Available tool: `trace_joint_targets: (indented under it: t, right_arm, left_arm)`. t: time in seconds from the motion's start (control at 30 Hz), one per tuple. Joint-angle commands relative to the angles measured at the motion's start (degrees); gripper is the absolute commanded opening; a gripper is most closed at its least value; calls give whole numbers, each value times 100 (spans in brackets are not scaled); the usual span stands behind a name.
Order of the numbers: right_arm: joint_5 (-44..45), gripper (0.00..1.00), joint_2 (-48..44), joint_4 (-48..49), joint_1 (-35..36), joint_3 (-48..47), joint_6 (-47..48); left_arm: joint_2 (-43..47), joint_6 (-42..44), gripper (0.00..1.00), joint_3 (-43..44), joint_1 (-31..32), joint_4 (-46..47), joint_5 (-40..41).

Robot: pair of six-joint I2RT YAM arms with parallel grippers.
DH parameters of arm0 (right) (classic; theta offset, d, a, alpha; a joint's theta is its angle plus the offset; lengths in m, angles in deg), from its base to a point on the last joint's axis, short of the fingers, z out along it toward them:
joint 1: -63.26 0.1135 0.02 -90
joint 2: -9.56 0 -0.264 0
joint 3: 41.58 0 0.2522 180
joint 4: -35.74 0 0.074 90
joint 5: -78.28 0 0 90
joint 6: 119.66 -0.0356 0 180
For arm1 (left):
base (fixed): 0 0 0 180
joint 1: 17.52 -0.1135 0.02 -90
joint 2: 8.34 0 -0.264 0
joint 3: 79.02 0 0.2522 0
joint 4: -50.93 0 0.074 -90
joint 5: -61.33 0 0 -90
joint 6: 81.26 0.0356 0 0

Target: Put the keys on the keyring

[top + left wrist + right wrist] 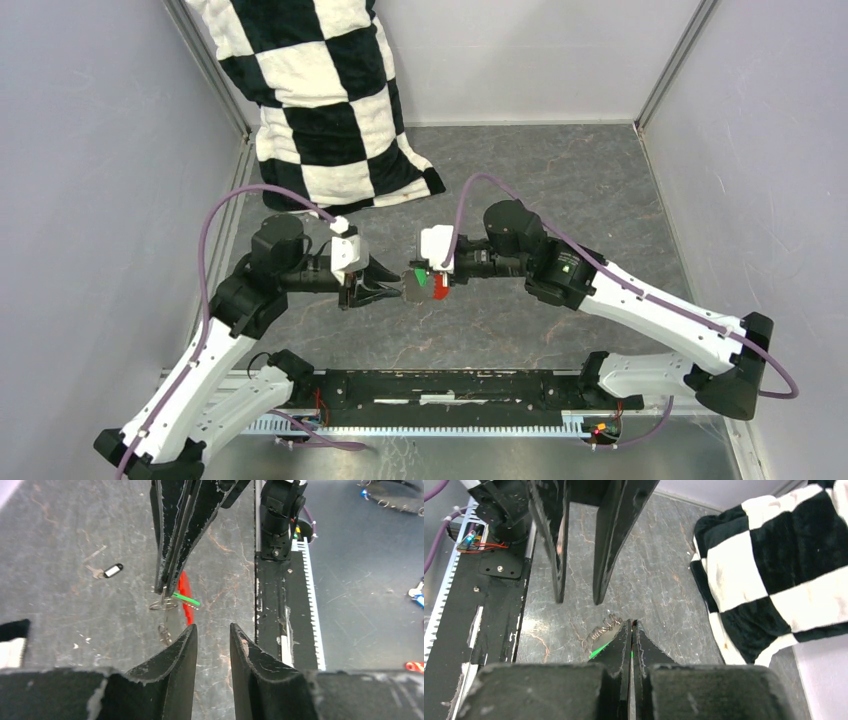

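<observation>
Our right gripper (163, 586) has its fingers pressed together on the thin metal keyring (163, 605), which hangs above the grey table (60, 530) with its curved red plastic piece (189, 614) and grey-brown strip (164, 633) dangling. The small key with the bright green tag (186, 599) sticks out beside the ring. Our left gripper (214, 642), fingers apart and holding nothing, faces it. The key with the black, white-labelled tag (111, 570) lies on the table, well apart.

Red keyring (184, 587) hanging, green key (187, 599) against it
We see the black-tagged key (111, 570) lying flat farther back, well apart.
</observation>
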Motion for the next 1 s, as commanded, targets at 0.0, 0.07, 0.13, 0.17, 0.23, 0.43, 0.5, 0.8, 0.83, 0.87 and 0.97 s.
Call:
trace_joint_targets:
  t: [0.0, 0.07, 0.13, 0.17, 0.23, 0.43, 0.5, 0.8, 0.83, 0.87, 0.97]
  right_arm:
    - [521, 1, 213, 12, 11, -497, -438]
    - [634, 1, 299, -23, 48, -549, -496]
    - [720, 1, 344, 11, 83, -539, -533]
    - [737, 0, 374, 3, 95, -557, -536]
    - [767, 1, 415, 3, 111, -584, -545]
    - [833, 1, 545, -5, 140, -702, -660]
    - [843, 1, 579, -6, 140, -747, -718]
    - [681, 1, 502, 115, 156, -695, -869]
    - [593, 1, 481, 141, 160, -684, -870]
    - [531, 0, 451, 190, 155, -653, -870]
    - [356, 0, 281, 355, 156, -484, -870]
  left_arm:
    - [-343, -725, 37, -73, 15, 225, 98]
    - [-480, -748, 37, -54, 15, 221, 363]
    - [-603, -759, 38, -27, 15, 235, 567]
    - [-637, -741, 38, -25, 15, 237, 587]
    - [-679, -801, 39, -49, 15, 313, 634]
    - [-712, -678, 40, -179, 15, 485, 657]
    - [-716, -536, 40, -236, 23, 490, 678]
    - [-524, -169, 45, -531, 24, 456, 696]
    - [-535, -215, 46, -521, 24, 502, 671]
    - [-527, -301, 47, -510, 24, 566, 656]
    - [-463, -381, 52, -389, 24, 651, 508]
